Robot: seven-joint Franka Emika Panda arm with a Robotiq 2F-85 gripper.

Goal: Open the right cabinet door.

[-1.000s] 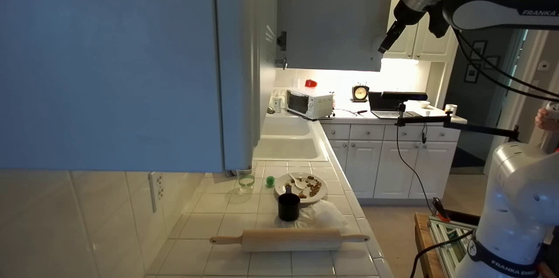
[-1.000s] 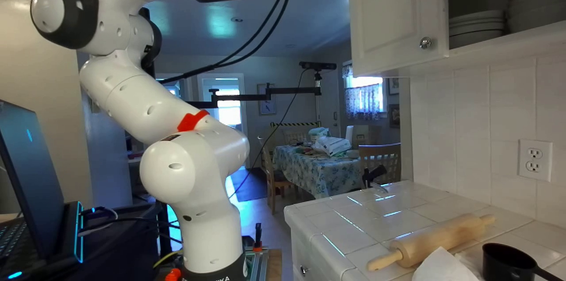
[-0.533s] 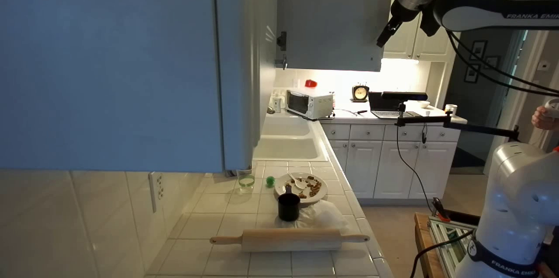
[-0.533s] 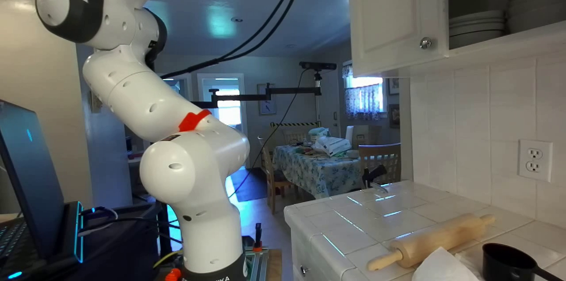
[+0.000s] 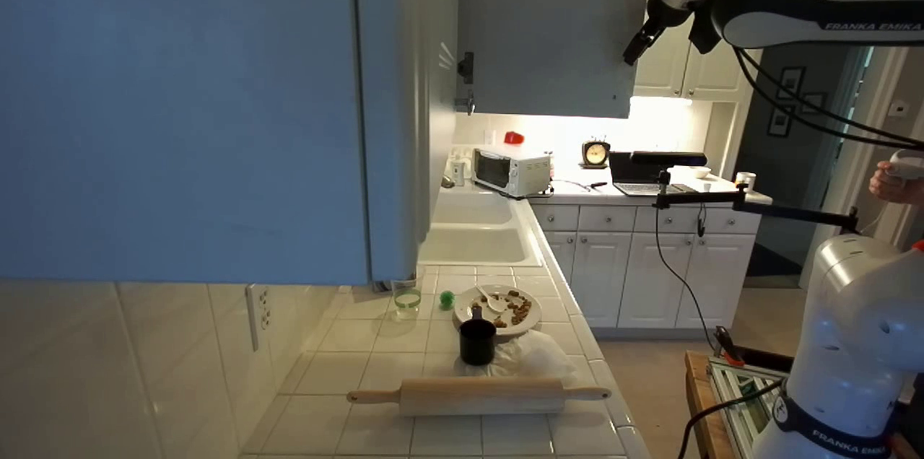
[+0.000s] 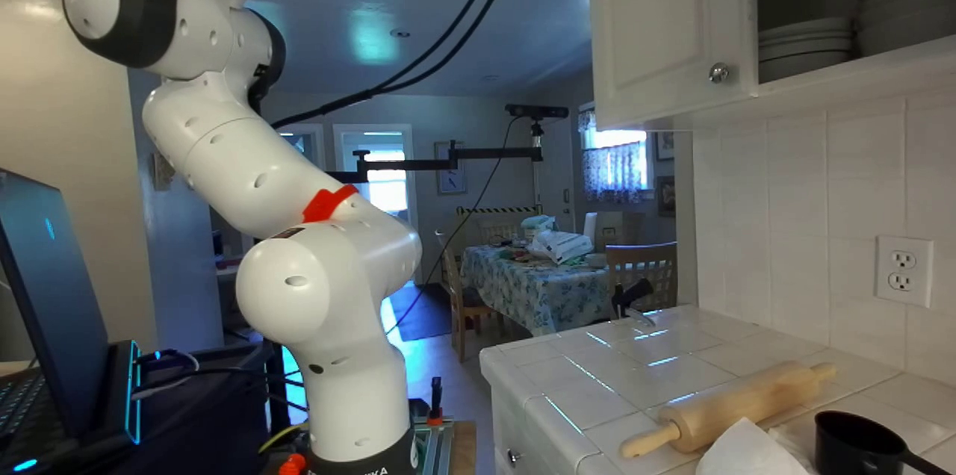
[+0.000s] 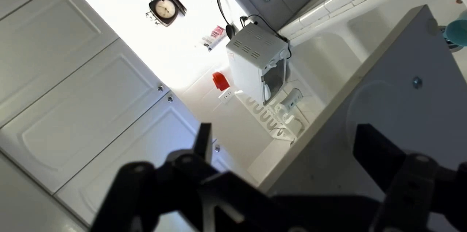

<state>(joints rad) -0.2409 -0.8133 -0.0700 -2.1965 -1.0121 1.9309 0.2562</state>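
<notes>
Door (image 5: 552, 26) first: in an exterior view it hangs at one o'clock, a flat slab, grey in shadow, swung well out, inner face showing, hinges (image 5: 466, 68) at its eight o'clock. Mostly opened already, I'd judge; maybe a last nudge left. My claw (image 7: 284, 133) is spread, nothing pinched. In the wrist view the door's pale edge (image 7: 354, 79) runs from two o'clock down towards six, passing between the fingertips (image 7: 375, 151); contact I can't tell.

Handling guess: stiff board, medium weight, but the hinges carry it, so it should swing with little force. Smooth paint, probably slippery; hard to break, easy to scuff. I'd take the free edge, one finger per face, or just push the inner face there (longest lever, least effort). The bolt (image 7: 417, 82) on that face hints at a knob on the far side, hidden from me; a framed white door (image 6: 657, 19), likely its mate, has a shiny knob (image 6: 718, 72), small and round.

Rest, quick. Bench (image 5: 447, 436): glossy square tile. Pin (image 5: 481, 397): plain wood cylinder, slim ends, at six o'clock. Cup (image 5: 477, 345): black, straight-sided, just beyond the pin. Plate (image 5: 535, 312): round, white, brown crumbly bits plus a pale spoon (image 5: 497, 304). Glass (image 5: 406, 304): clear, at the plate's nine o'clock. Oven (image 5: 530, 174): boxy, white, beyond the smooth sink (image 5: 473, 246).
</notes>
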